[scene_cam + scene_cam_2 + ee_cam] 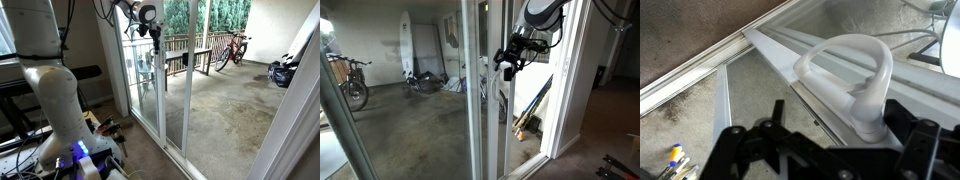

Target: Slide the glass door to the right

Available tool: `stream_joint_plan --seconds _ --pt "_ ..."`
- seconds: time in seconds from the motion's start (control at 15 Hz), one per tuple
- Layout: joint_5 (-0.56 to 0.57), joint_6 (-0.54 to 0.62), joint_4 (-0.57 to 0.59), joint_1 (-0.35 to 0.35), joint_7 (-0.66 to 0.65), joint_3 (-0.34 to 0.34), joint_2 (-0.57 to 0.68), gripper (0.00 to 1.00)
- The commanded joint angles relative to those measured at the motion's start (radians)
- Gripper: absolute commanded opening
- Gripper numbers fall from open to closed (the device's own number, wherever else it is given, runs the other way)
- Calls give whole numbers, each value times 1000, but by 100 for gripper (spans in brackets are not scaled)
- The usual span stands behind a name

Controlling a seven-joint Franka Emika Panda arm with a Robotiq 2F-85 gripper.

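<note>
Straddles handle [876,88] with gripper [840,118] spread wide, contact unclear; leaves door [150,95] frame running toward 10 o'clock, bike [232,48] at 3 o'clock outside.

A home, by the look of it — the glass door [150,90] gives onto a concrete patio [225,105]. Beyond the door stand a bicycle [232,48] and a railing [190,55] backed by trees [180,15] — also a surfboard [408,45] leaning against the wall [380,40].

No readable text or labels anywhere
</note>
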State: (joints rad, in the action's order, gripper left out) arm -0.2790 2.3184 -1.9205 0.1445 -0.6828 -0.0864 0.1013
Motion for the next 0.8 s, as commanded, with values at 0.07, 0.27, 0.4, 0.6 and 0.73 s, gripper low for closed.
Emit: stream_joint_plan --seconds 0.07,0.27,0.4,0.6,0.73 --pt "34 7 9 -6 -35 4 24 100" --pt "26 6 11 -4 -32 1 33 100" --pt "37 5 11 -3 -41 3 37 100" --pt "58 1 12 -3 -54 10 37 100" --pt "76 -2 11 -5 -64 16 35 100"
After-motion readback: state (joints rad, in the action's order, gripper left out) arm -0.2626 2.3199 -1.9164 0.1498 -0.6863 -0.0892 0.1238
